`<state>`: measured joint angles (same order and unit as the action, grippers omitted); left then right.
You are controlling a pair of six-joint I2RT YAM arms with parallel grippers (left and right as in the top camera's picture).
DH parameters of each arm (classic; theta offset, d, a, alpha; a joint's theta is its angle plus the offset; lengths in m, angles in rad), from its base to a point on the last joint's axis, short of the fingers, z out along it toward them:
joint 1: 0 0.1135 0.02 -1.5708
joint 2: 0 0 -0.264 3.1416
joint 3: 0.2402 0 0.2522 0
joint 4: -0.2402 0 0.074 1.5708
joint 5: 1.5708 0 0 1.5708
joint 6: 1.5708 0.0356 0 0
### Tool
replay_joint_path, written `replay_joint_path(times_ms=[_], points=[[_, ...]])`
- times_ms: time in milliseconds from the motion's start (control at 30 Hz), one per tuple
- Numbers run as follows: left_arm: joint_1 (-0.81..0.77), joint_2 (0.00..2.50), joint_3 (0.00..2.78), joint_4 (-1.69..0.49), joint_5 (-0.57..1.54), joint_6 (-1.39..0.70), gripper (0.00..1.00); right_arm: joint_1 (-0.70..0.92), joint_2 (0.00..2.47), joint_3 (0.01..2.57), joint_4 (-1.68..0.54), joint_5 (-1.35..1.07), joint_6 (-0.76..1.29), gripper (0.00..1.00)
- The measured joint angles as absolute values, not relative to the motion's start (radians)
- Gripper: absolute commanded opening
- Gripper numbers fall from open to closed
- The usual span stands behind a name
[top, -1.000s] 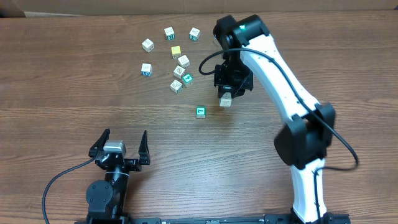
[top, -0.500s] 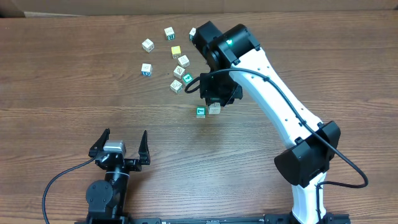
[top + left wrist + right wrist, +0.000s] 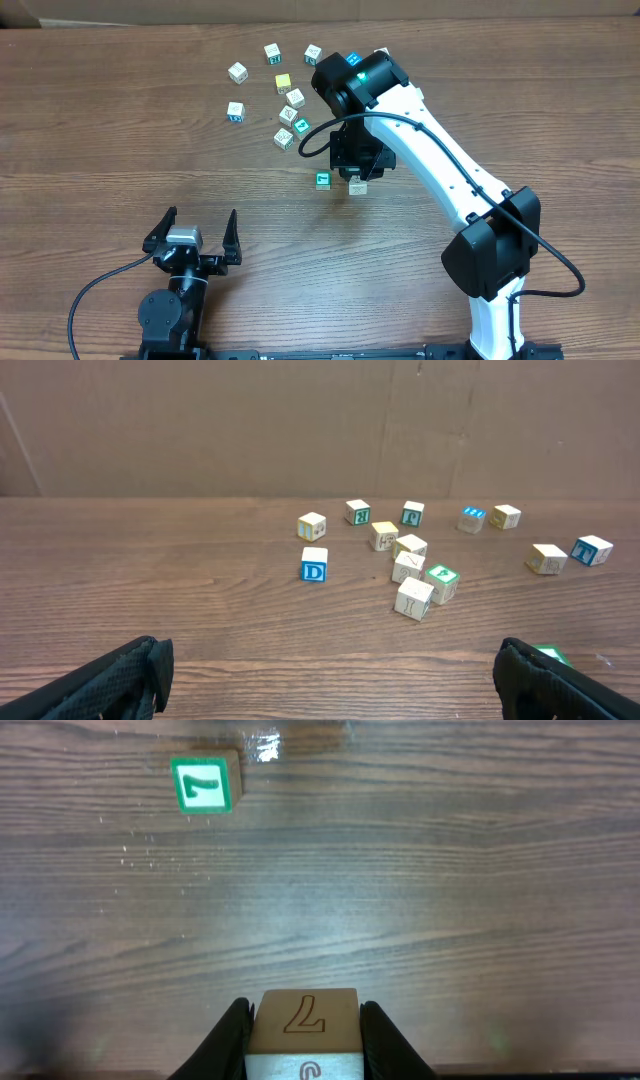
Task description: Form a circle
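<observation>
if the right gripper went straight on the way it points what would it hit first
Most likely the bare wooden table: the right gripper, shut on a pale wooden letter cube, aims down at open tabletop. The green-bordered cube lies off to one side, apparently clear of that line.

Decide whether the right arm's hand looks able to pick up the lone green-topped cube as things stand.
Probably not yet. The right hand is shut on a tan cube, so it has no room for another. The green-topped cube sits close by on the table, with nothing between them.
</observation>
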<state>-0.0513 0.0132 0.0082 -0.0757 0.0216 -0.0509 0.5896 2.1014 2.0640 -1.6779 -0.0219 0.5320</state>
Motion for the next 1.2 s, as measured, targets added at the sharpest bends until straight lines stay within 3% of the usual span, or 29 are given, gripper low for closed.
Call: replay_joint_path(times_ms=[1200], points=[[-0.051,0.013,0.008,-0.076,0.022,-0.051,1.0,0.545,2.101,1.691,-1.264,-0.021,0.543,0.04]])
